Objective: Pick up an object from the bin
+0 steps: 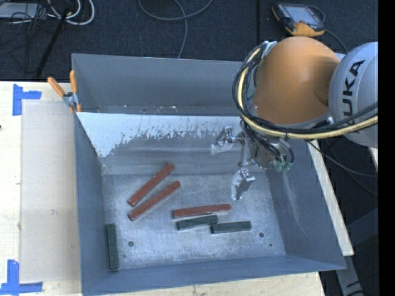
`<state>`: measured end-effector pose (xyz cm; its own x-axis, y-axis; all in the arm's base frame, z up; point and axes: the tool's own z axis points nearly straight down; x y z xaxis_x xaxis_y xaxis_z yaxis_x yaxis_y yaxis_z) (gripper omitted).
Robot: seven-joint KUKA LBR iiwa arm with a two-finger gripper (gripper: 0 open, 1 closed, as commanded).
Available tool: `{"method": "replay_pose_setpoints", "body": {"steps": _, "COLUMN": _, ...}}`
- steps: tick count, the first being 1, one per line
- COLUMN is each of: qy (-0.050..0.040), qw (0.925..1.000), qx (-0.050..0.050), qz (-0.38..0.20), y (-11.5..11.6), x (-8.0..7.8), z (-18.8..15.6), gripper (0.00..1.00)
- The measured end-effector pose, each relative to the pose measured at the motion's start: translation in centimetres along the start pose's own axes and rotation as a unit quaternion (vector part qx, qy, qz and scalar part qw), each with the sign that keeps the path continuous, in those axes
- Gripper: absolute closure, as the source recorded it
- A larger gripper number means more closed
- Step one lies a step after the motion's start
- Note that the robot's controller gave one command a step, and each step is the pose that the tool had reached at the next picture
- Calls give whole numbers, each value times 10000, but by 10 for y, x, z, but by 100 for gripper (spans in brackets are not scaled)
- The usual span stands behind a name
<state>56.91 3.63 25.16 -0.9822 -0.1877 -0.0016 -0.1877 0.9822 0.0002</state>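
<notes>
My gripper (241, 187) hangs below the arm's wrist at the right of the bin, near the back wall. Nothing shows in its grasp. Just below and left of it a red-brown flat bar (201, 211) lies on the bin floor, pointing left to right. Under that bar lie two dark green bars, one (197, 222) to the left and one (231, 227) to the right, almost end to end. The gripper stands a little above the right end of the red-brown bar, apart from it.
Two more red-brown bars (151, 184) (154, 200) lie slanted and side by side at centre left. A dark green bar (112, 246) lies upright along the left wall near the front corner. The arm's orange cover and cables hang over the bin's right back corner.
</notes>
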Motion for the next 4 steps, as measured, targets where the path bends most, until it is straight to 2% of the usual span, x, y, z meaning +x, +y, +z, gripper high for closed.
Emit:
{"method": "replay_pose_setpoints", "body": {"steps": 1, "qy": 0, "qw": 10000, "qx": 0, "qz": 1, "y": 0, "x": 0, "z": 0, "gripper": 0}}
{"method": "replay_pose_setpoints", "body": {"steps": 2, "qy": -21, "qw": 10000, "qx": 2, "qz": -94, "y": 4, "x": 17, "z": 50, "gripper": 0}}
{"method": "replay_pose_setpoints", "body": {"steps": 3, "qy": -11, "qw": 10000, "qx": 1, "qz": 97, "y": 0, "x": 10, "z": 117, "gripper": 0}}
{"method": "replay_pose_setpoints", "body": {"steps": 4, "qy": -68, "qw": 9930, "qx": 15, "qz": -1176, "y": -50, "x": 19, "z": 175, "gripper": 100}}
